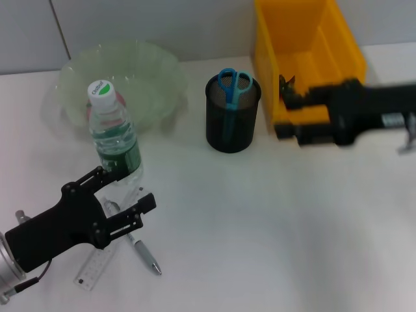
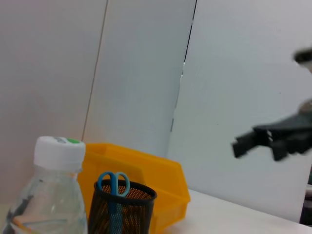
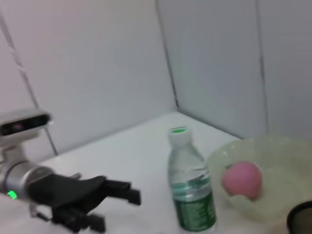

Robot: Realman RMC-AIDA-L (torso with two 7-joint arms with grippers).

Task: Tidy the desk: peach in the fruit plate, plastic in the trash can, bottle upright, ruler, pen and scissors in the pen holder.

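bottle: one clear plastic water bottle [image 1: 114, 133] with green label, upright, at 9 o'clock.
scissors: one blue-handled pair [image 1: 232, 88] in the black mesh pen holder [image 1: 231, 117].
pen, ruler: one silver pen [image 1: 143, 253], one clear ruler [image 1: 97, 263], flat at 7 o'clock.
peach: one pink peach [image 3: 241, 179] in the pale green plate [image 1: 146, 78].
left gripper [image 1: 127, 195]: jaws apart, empty, above the pen.
right gripper [image 1: 286, 110]: jaws apart, empty, at the yellow plastic bin [image 1: 305, 52].

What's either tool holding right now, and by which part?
Nothing. The left tool is open above the pen and ruler, gripping neither. The right tool is at the yellow bin; no object visible in it.
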